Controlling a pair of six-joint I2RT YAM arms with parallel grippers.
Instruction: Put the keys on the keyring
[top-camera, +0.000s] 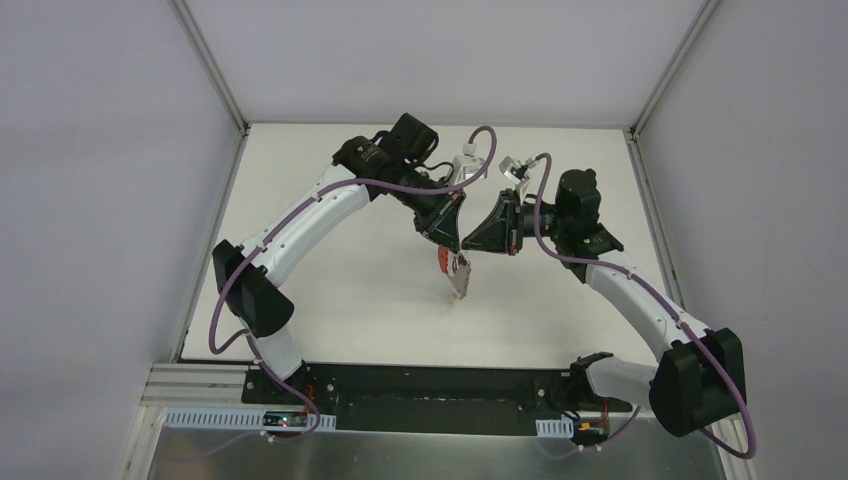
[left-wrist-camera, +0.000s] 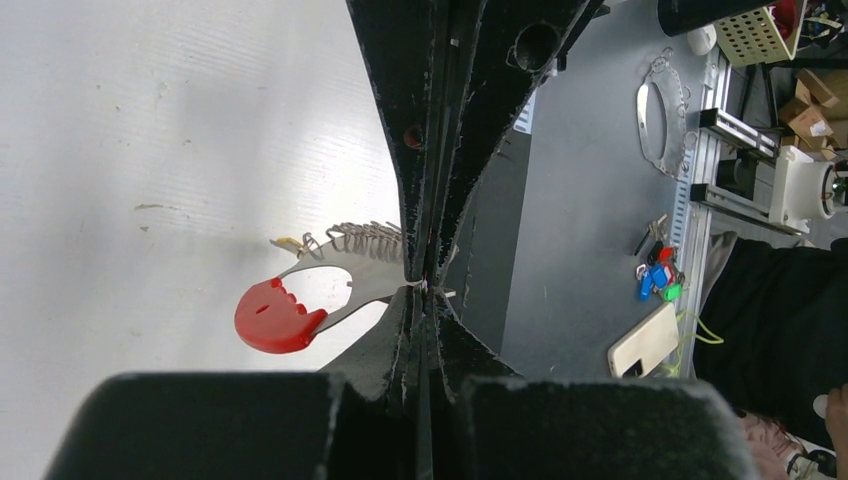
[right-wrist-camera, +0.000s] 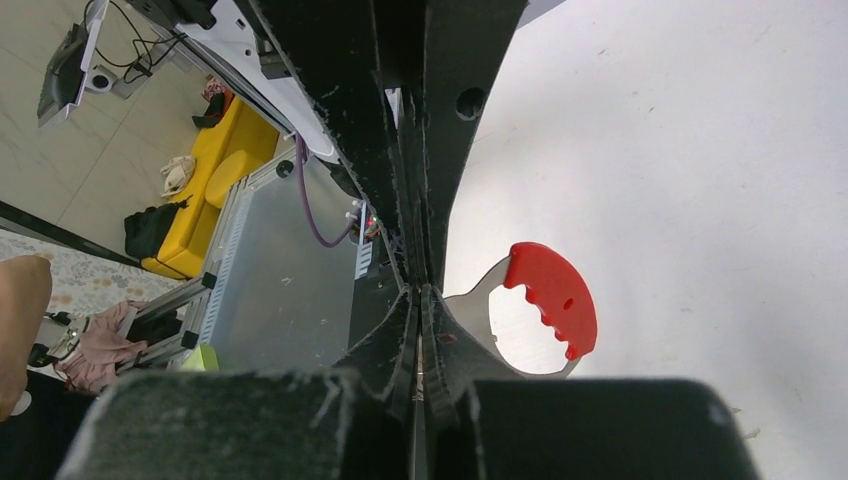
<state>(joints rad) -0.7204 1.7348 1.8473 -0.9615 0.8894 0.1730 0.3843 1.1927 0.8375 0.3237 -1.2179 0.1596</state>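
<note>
Keys (top-camera: 458, 282) hang pinched by left end effector (top-camera: 451, 240) and right end effector (top-camera: 467, 244).

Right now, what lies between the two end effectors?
The red-and-grey keys: the left end effector and right end effector both pinch their grey part, per the wrist views; the keys hang below in the top view.

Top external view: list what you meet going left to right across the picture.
left arm → left gripper → right gripper → right arm. The keys hang right under the meeting fingertips, so they are left out of the order.
</note>
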